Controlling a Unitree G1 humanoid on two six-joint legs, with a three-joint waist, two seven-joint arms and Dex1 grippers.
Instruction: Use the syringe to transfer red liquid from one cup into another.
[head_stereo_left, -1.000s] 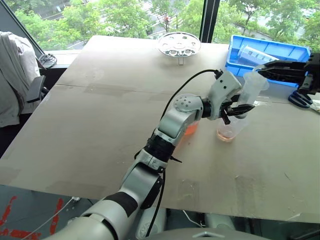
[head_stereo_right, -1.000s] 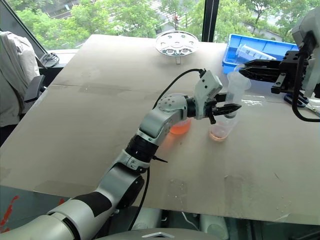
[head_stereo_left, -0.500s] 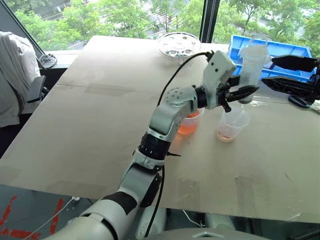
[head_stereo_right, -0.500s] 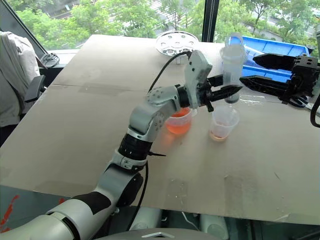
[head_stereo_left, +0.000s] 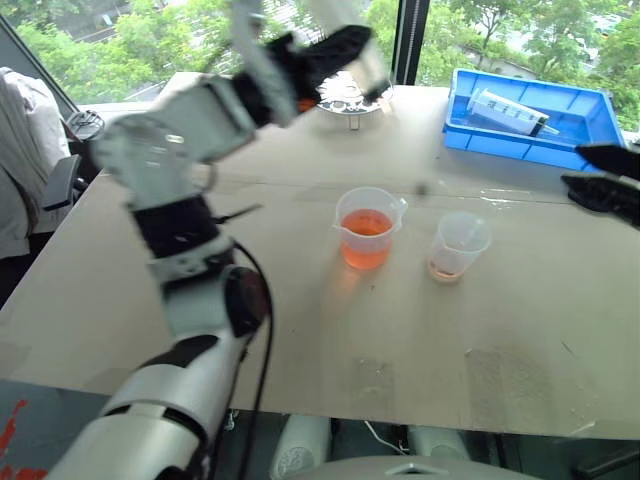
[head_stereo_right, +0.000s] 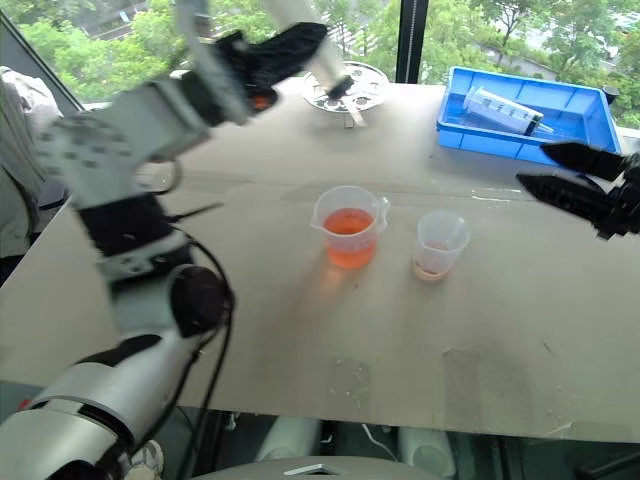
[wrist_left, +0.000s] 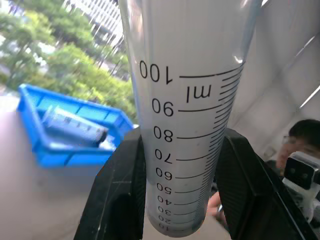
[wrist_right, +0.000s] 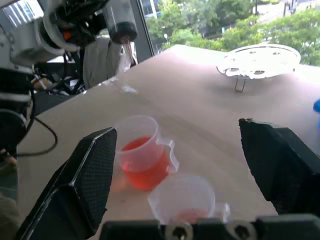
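Observation:
My left gripper (head_stereo_right: 300, 40) is raised high over the middle of the table, shut on the syringe (wrist_left: 185, 125), a clear barrel with printed ml marks. The syringe's dark seal and narrow tip (wrist_right: 121, 27) point down, well above the table. The beaker (head_stereo_left: 367, 235) stands mid-table with red liquid (head_stereo_left: 365, 248) filling more than half of it. Just right of it stands the small tapered cup (head_stereo_left: 458, 243), with a thin reddish layer at its bottom. My right gripper (head_stereo_right: 560, 172) hovers open at the table's right side, level, with nothing between its fingers.
A blue tray (head_stereo_left: 560, 150) at the far right holds another thick syringe (head_stereo_left: 510, 108). A round metal rack (wrist_right: 257, 60) stands at the far edge. Grey cloth (head_stereo_left: 25, 130) hangs beyond the left edge. A person (wrist_left: 302, 145) sits in the background.
My left arm swung up and to the left, carrying the syringe away from above the small cup. My right gripper opened, let go of the syringe's top and drew back to the right.

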